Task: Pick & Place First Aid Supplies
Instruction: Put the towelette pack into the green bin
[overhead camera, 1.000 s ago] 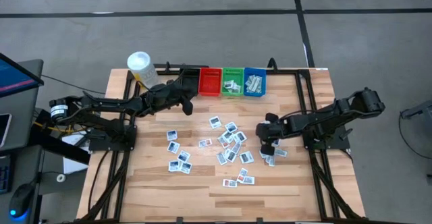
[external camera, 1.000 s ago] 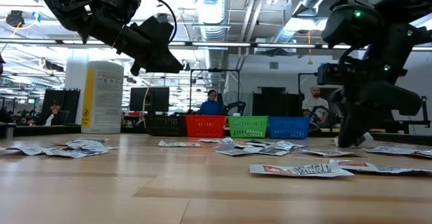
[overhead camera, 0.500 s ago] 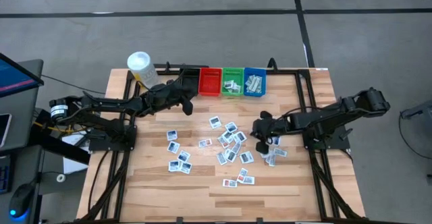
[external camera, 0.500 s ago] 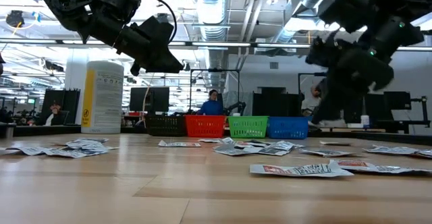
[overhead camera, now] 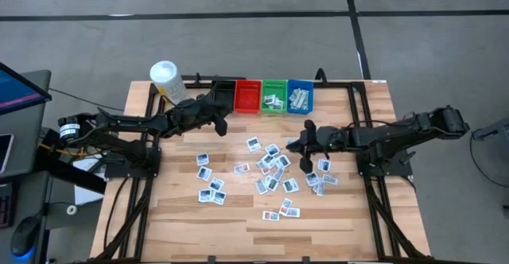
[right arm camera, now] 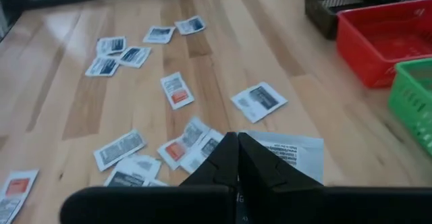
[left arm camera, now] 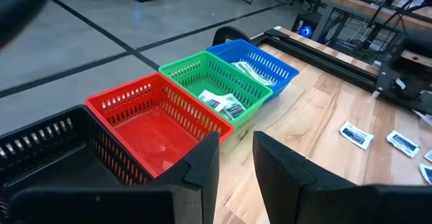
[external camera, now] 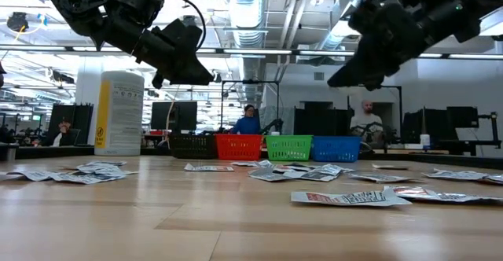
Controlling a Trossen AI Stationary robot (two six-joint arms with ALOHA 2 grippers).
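Several small white packets lie flat across the middle of the table. My right gripper hangs well above them, over their right part and short of the bins. It is shut on one white packet with dark print. My left gripper hovers at the near side of the black bin and the red bin. Its fingers are open with nothing between them. My right gripper pinches the white packet by its near edge between the two shut fingers. The rest of the packet sticks out past the fingertips, lying roughly flat. It is lifted clear of the table, above the other packets.
A row of bins stands at the far edge: black, red, green with packets inside, blue with pale strips. A white bottle with a partly yellow label stands at the far left corner. Bare wood lies along the near edge. People sit in the room behind.
My right gripper, shut throughout, has risen from the table's right part with the packet and moved toward the far edge and left, toward the bins. It has tipped from pointing down to a downward slant. The packet has come up clear of the table.
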